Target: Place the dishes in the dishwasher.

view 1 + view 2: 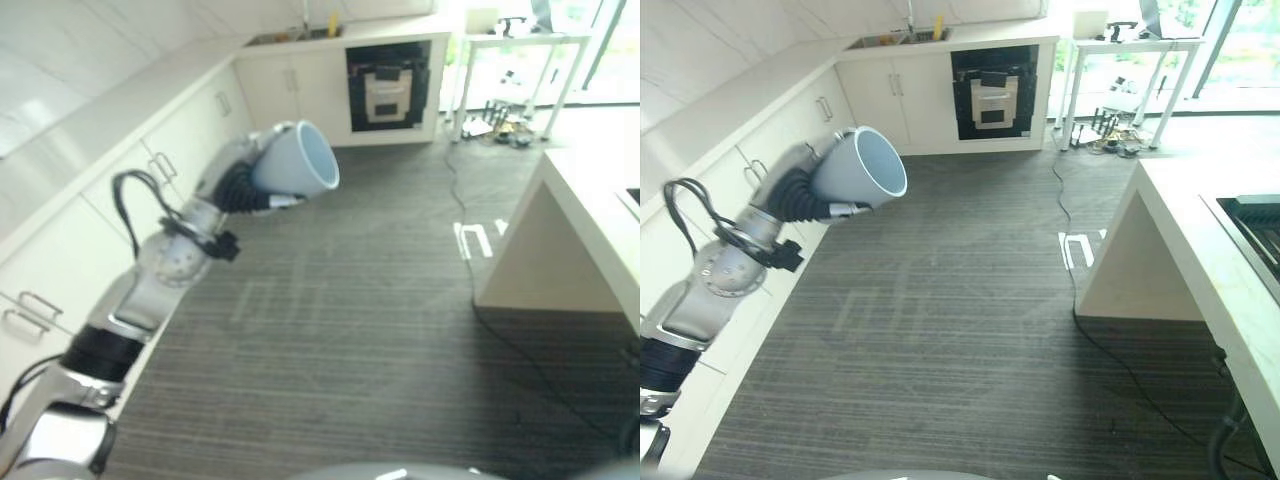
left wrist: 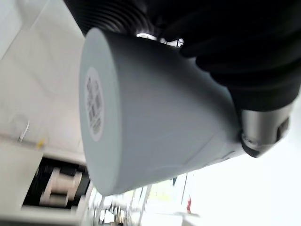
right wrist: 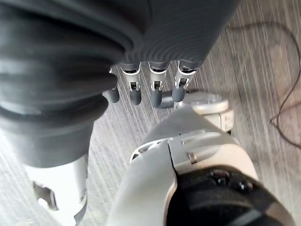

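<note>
My left hand [image 1: 236,187] is raised in the air beside the left cabinets, shut on a pale blue-grey cup [image 1: 296,160]. The cup [image 1: 861,167] lies tilted on its side, with its mouth turned to the right. In the left wrist view the cup's [image 2: 150,122] flat base with a round label faces the camera, and the thumb [image 2: 261,129] presses its side. The dishwasher [image 1: 388,85] is a dark opening in the far cabinet run, well ahead of the cup. My right hand [image 3: 141,92] hangs over the striped floor with relaxed fingers and nothing in it.
White cabinets [image 1: 70,250] with a counter run along the left to a corner sink [image 1: 890,40]. A white island [image 1: 1200,260] stands at the right, a white table [image 1: 515,45] with clutter beneath it at the far right. White tape marks [image 1: 472,240] lie on the grey floor.
</note>
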